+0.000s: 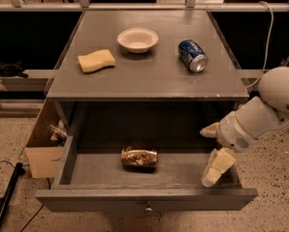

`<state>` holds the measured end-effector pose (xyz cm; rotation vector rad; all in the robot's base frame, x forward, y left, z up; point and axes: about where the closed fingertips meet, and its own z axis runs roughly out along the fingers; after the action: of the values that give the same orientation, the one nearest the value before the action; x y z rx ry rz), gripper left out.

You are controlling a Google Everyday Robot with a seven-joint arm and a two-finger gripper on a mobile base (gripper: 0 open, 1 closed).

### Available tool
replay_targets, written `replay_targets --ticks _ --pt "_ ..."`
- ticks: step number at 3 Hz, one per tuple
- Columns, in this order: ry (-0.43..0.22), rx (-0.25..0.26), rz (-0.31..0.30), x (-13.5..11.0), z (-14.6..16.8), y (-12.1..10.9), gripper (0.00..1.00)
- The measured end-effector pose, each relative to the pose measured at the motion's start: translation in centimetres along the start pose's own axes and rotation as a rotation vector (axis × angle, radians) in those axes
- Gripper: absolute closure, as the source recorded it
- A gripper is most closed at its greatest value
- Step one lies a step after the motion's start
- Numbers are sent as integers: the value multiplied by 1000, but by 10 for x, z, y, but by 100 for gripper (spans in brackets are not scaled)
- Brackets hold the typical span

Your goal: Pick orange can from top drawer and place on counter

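The orange can (139, 157) lies on its side in the middle of the open top drawer (86, 170), coppery gold with pale mottling. The drawer is pulled out, its knob (147, 209) at front centre. My gripper (212, 151) hangs over the drawer's right end, its pale fingers (216, 167) spread apart and empty, well to the right of the can. The counter (149, 76) is the grey cabinet top above the drawer.
On the counter lie a yellow sponge (96, 61), a white bowl (137, 39) and a blue can (193, 55) on its side. A cardboard box (42, 146) with clutter stands left of the cabinet. A dark pole (4, 202) lies on the floor.
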<state>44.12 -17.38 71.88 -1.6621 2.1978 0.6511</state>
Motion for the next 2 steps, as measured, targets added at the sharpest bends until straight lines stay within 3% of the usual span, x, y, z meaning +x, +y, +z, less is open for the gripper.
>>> replay_targets --ticks 1,2 --pt "-16 -121 15 3 71 6 0" --pt "-23 -158 30 10 90 6 0"
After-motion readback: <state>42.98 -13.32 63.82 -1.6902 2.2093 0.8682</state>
